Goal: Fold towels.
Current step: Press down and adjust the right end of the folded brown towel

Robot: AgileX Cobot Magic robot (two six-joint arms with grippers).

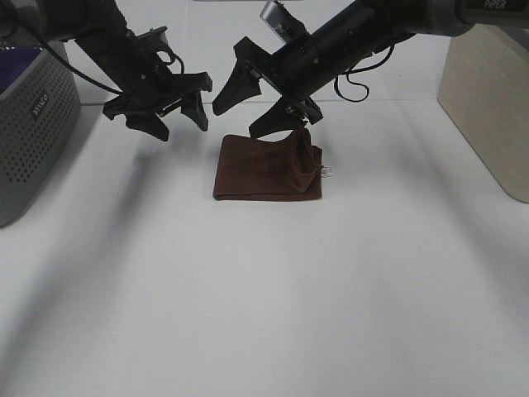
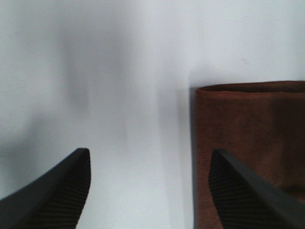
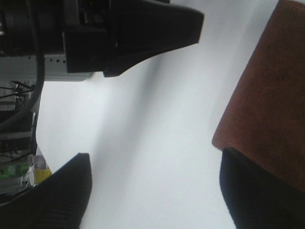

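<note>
A folded brown cloth towel (image 1: 264,169) lay on the white table (image 1: 248,298), toward the far middle, its right end rumpled upward. The black left gripper (image 1: 178,124) hung just left of its far edge, fingers spread. The black right gripper (image 1: 238,120) hovered over the far edge, fingers also spread, holding nothing.

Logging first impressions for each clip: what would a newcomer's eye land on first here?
A folded dark brown towel lies alone in the middle of the white table, its far right corner bunched upward. Around its far edge hover the black left gripper and right gripper, both with fingers spread open. A grey perforated box sits at the table's left edge and a beige box at its right.
</note>
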